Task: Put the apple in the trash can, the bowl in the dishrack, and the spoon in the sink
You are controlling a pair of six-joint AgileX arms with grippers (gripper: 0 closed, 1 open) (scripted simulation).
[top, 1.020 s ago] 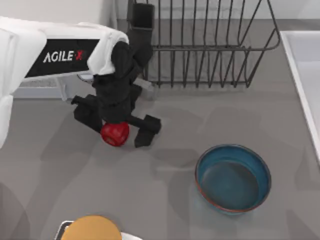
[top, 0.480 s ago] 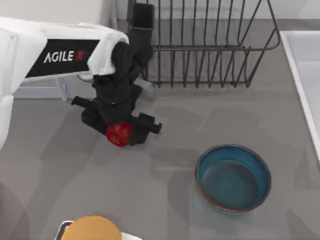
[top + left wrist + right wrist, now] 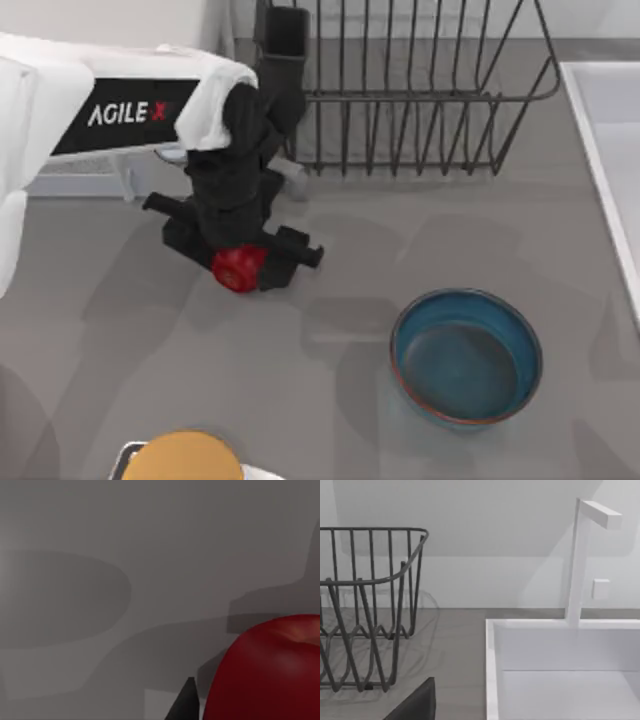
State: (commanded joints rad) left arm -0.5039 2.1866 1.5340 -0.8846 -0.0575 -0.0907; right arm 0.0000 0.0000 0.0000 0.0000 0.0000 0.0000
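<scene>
Left gripper [image 3: 240,262] clenched on the apple [image 3: 238,268], black fingers [image 3: 296,255] pressed against either side of the red fruit, over the grey desk [image 3: 300,400] left of centre; white AgileX forearm reaches in from the top view's left edge; left wrist view has the apple [image 3: 270,670] close up, glossy red, with one dark fingertip [image 3: 185,702] beside it and grey desk surface behind; whether the apple touches the desk or hangs just above it cannot be told.

Orange-yellow round thing [image 3: 182,455] at the near edge of the desk, left side, well apart from the apple; bowl [image 3: 466,356] upright on the desk, right of centre, blue with thin reddish-brown rim, nothing inside it, apart from the gripper.

Dishrack [image 3: 410,90] at the far side of the desk, dark wire bars upright, dark rectangular utensil cup [image 3: 285,35] at its left corner, just behind the left arm's wrist; rack bars [image 3: 365,605] also in the right wrist view.

Sink [image 3: 605,150] along the top view's right edge, pale rim; right wrist view gives the basin [image 3: 560,675] with a white tap [image 3: 585,555] rising behind it; right gripper state: cannot tell.
</scene>
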